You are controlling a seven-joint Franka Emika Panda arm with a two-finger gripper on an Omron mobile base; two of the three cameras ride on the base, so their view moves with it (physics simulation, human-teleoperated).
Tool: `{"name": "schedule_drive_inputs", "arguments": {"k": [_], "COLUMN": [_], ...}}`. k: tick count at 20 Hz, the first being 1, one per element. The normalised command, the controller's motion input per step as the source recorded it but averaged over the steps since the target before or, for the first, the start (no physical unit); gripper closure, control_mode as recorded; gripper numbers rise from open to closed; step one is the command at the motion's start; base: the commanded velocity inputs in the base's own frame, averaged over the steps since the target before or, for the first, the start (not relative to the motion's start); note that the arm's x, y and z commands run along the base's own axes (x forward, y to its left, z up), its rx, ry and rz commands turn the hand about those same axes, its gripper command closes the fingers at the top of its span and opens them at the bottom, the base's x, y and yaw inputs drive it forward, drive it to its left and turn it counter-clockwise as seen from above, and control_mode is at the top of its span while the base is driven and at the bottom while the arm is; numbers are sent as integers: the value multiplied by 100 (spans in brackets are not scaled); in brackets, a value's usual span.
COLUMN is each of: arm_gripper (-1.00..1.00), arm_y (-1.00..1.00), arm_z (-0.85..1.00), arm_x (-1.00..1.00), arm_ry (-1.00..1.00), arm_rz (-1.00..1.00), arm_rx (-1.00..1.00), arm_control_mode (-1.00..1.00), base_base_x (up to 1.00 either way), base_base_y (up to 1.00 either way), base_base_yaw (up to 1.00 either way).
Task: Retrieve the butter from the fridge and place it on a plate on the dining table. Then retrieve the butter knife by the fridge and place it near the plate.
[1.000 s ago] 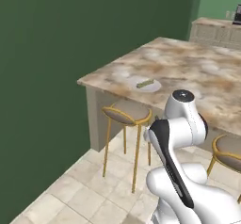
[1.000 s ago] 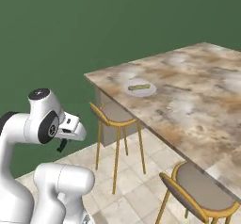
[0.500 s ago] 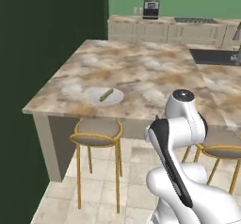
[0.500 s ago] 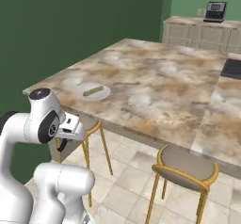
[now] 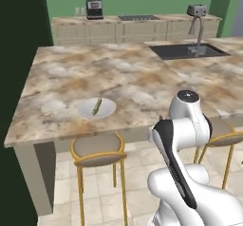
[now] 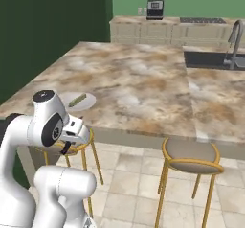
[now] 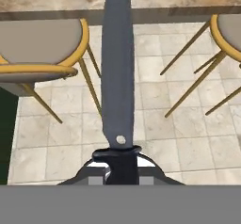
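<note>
The butter knife stands up from my gripper, which is shut on its dark handle; the grey blade points toward the table edge. The hand hangs folded close to the arm, below the table's near edge. On the dining table sits the plate, close to the near edge. The butter lies on it, a short olive stick. The fridge is out of view.
Gold-legged stools stand under the table's near edge, over a tiled floor. A sink with faucet is set in the table's far right. A back counter carries a coffee machine and toaster. Dark green wall at left.
The whole picture has swung as the base turned: the table now lies square ahead and the back counter and sink have come into view. The arm holds its folded pose with the knife.
</note>
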Motion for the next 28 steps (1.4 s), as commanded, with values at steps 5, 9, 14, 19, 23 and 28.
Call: {"name": "schedule_drive_inputs", "arguments": {"k": [5, 9, 14, 19, 23, 28], "arm_gripper": [100, 100, 100, 100, 100, 100], "arm_y": [0, 0, 0, 0, 0, 0], "arm_z": [0, 0, 0, 0, -8, -24], "arm_x": [0, 0, 0, 0, 23, 87], "arm_ry": [0, 0, 0, 0, 0, -8], "arm_rz": [0, 0, 0, 0, 3, 8], "arm_rx": [0, 0, 0, 0, 1, 3], "arm_control_mode": [100, 100, 100, 100, -100, -100], "base_base_x": [69, 45, 1, 8, 0, 0], "base_base_y": [56, -31, -30, -6, 0, 0], "base_base_yaw": [-23, -13, 0, 1, 0, 0]}}
